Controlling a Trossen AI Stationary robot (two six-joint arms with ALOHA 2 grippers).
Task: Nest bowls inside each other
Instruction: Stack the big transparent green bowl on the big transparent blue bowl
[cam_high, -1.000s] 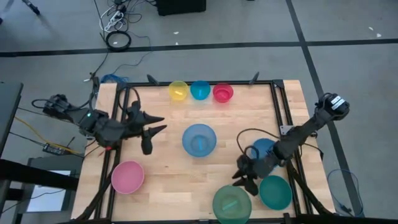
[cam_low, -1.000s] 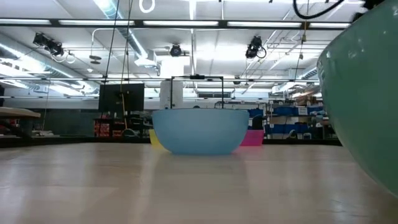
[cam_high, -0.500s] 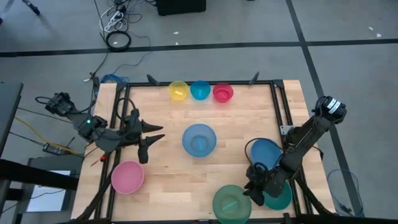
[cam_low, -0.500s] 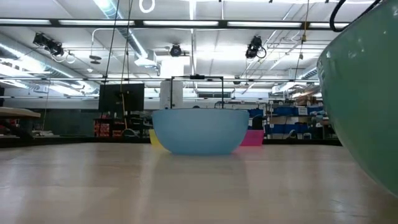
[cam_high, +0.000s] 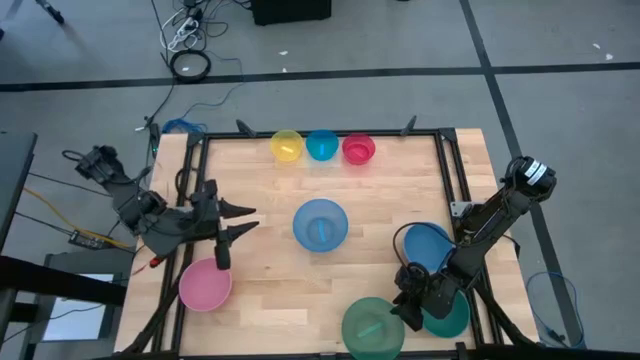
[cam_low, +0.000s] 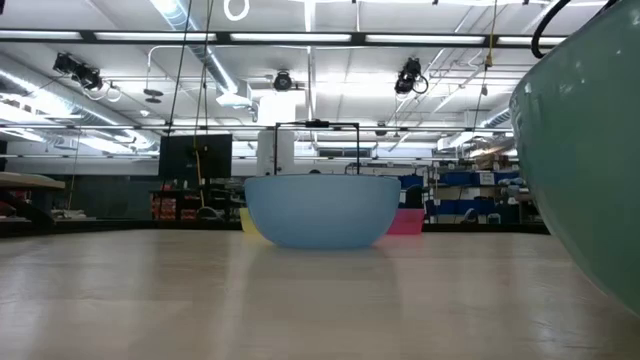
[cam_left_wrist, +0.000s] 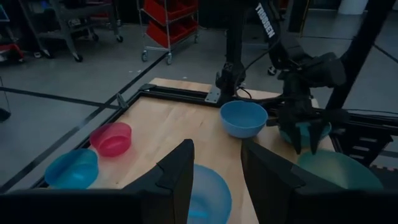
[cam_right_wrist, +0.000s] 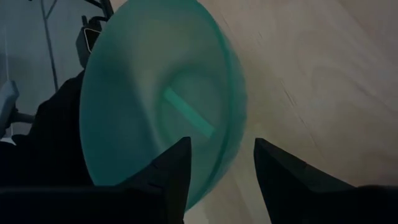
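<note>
From above I can count all 8 round plastic bowls on my wooden table (cam_high: 270, 190). 3 small ones line the far edge: the small yellow bowl (cam_high: 286, 145), the small blue bowl (cam_high: 322, 145) and the small magenta-red bowl (cam_high: 358, 149). The large light blue bowl (cam_high: 320, 224) sits mid-table, the large pink bowl (cam_high: 205, 285) near my left front corner, and the large blue bowl (cam_high: 428, 246), large green bowl (cam_high: 372, 326) and large teal bowl (cam_high: 447, 315) cluster at my right front.

My left gripper (cam_high: 232, 226) hangs just beyond the pink bowl, fingers apart and holding nothing. My right gripper (cam_high: 408, 306) is down at the green bowl's rim, between it and the teal bowl. My right wrist camera shows what the overhead cannot: my 2 dark fingers spread either side of the green rim, not yet closed on it, with a pale strip visible inside the bowl.

The table-level camera sees neither gripper. There the light blue bowl stands upright in the middle, slivers of yellow and magenta-red peek out behind it, and the green bowl's wall fills the right edge, cut off.

In the overhead view my right arm covers part of the teal bowl, and the pink bowl does not show in my left wrist view.
</note>
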